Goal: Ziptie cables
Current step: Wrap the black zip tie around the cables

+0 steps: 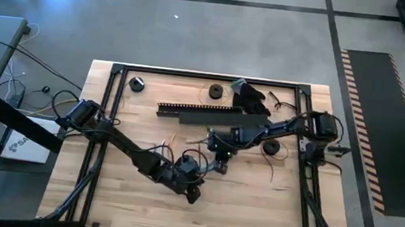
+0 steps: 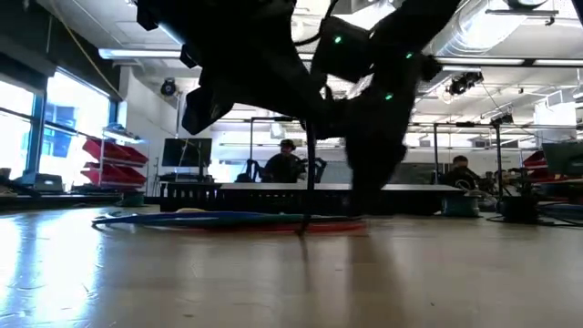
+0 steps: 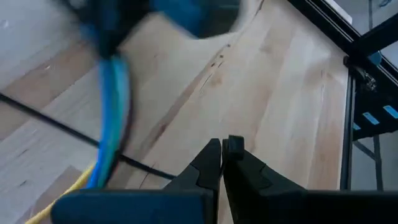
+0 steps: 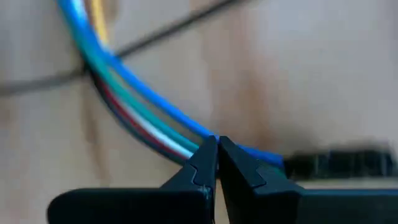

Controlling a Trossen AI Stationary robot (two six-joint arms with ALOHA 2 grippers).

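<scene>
The black slotted duct (image 1: 214, 113) lay across the far half of the wooden table (image 1: 254, 200), and everything else sat in relation to it. Both arms met on the near side of the duct, close to its middle. The left gripper (image 1: 193, 194) was farthest from the duct, toward the table's centre; in its wrist view the two fingers (image 3: 214, 163) stood pressed together with only a hairline gap between them and the small black head of the ziptie held at the tips. The right gripper (image 4: 212, 144) was nearer the duct, just beside the left one, with its tips closed on the cables (image 4: 134, 102), gripping the blue, white and red strands where they curved past. In the left wrist view the cables (image 3: 115, 115) hung as a blurred blue and yellow band. From table height, the cables (image 2: 228, 220) lay as a low blue and red line on the wood beneath both dark arms. A thin dark strip, the ziptie (image 3: 68, 132), crossed under the bundle on the table in the left wrist view. Beyond the duct, near the table's far edge, sat a black glove (image 1: 251, 96) and two small dark rolls (image 1: 137, 84). People sat at desks in the room behind the table.
</scene>
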